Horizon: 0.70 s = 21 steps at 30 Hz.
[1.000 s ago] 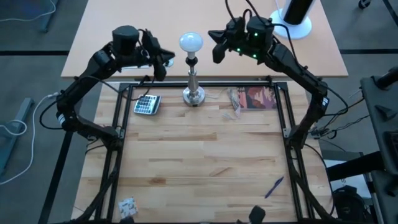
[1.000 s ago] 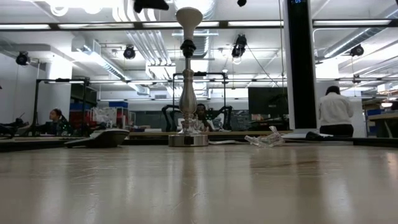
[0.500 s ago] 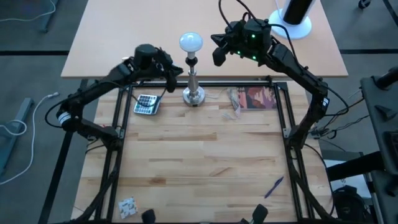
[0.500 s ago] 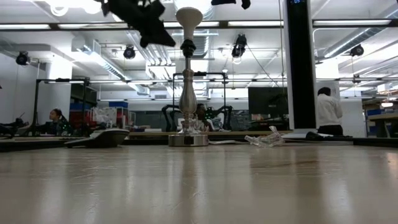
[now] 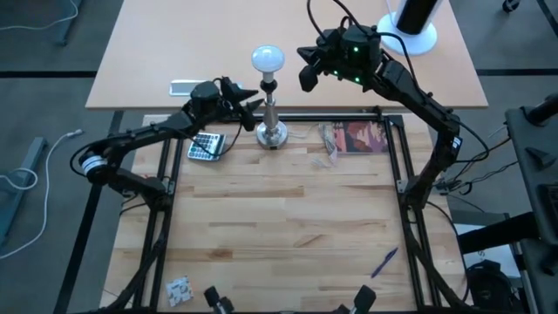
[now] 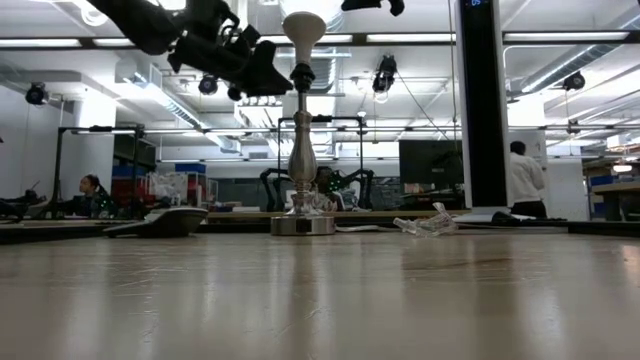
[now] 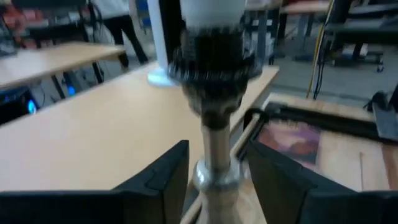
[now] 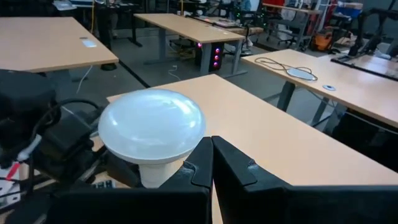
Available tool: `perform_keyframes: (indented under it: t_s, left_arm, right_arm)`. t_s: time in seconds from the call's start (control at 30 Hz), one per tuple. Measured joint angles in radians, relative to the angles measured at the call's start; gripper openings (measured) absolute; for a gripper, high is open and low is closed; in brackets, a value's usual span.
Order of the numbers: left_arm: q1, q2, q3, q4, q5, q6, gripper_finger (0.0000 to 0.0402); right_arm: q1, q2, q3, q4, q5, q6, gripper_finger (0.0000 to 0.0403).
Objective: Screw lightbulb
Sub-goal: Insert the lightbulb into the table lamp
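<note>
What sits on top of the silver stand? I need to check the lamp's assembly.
The lightbulb sits in the black socket atop the silver stand. Its screw base is hidden inside the socket, so how far it is threaded cannot be seen.

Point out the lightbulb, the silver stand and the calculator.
lightbulb [image 5: 268, 59], high view, on the top of the white globe.
silver stand [image 6: 302, 160], low view, on the middle of the upright stem.
calculator [image 5: 205, 146], high view, on its keypad face.

A calculator [image 5: 206, 146], a silver lamp stand [image 5: 271, 133], a clear wrapper [image 5: 330, 139], a booklet [image 5: 365, 137] and a pen [image 5: 384, 261] are carried by the wooden bench [image 5: 288, 218].
</note>
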Motion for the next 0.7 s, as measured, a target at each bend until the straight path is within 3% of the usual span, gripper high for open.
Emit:
perform_keyframes:
  t_s: [0.23,0.7]
  left_arm:
    - [0.0,0.074,0.001,0.098,0.0,-0.026,0.0161]
    - [0.0,0.193,0.103,0.107,0.016,-0.044,0.014]
  right_arm:
    - [-0.01,0.007,-0.001,0.008,0.0,-0.017,0.0]
    - [-0.02,0.01,-0.001,0.006,0.0,-0.018,0.0]
